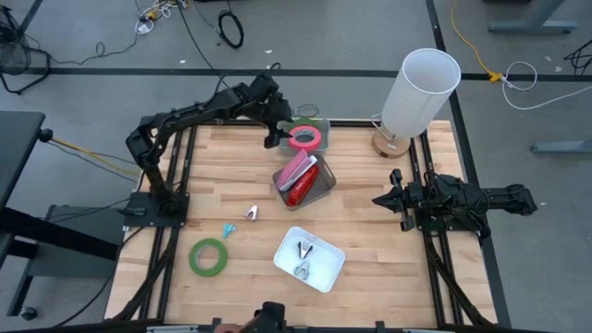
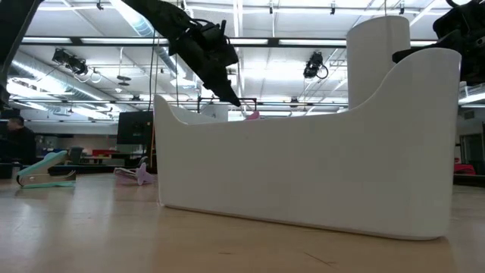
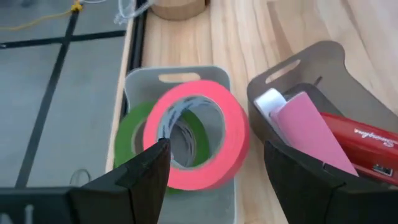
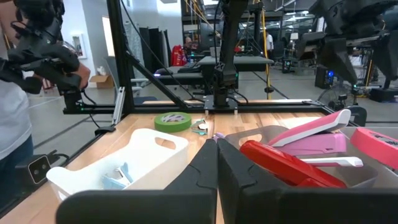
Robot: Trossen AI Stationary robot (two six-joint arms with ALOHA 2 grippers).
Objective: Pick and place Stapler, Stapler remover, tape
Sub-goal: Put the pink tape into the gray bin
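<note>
A red-pink tape roll [image 3: 208, 134] sits tilted in a small grey tray [image 3: 186, 78] at the table's far edge, leaning on a green roll [image 3: 127, 140] under it. My left gripper [image 3: 214, 146] is open above the tray [image 1: 311, 123], one finger at the red-pink roll's rim and the other off to its side. A second green roll [image 1: 210, 256] lies flat at the near left. A pink stapler [image 1: 296, 168] and a red stapler [image 1: 303, 183] lie in a grey bin [image 1: 326, 190]. My right gripper [image 1: 384, 198] is shut and empty at the table's right. My left gripper comes slanting from above and from the table's left. One fingertip [image 3: 160, 149] stands at the red-pink roll's rim [image 3: 155, 127] beside its open centre; I cannot tell whether it touches. The other finger [image 3: 292, 174] stands clear of the roll.
A white bin [image 1: 308, 257] at the near middle holds staple removers. Two more removers [image 1: 252, 213] [image 1: 228, 229] lie loose on the wood. A white cylinder [image 1: 421, 88] on a wooden base stands at the far right. A person [image 4: 25, 74] stands beyond the table.
</note>
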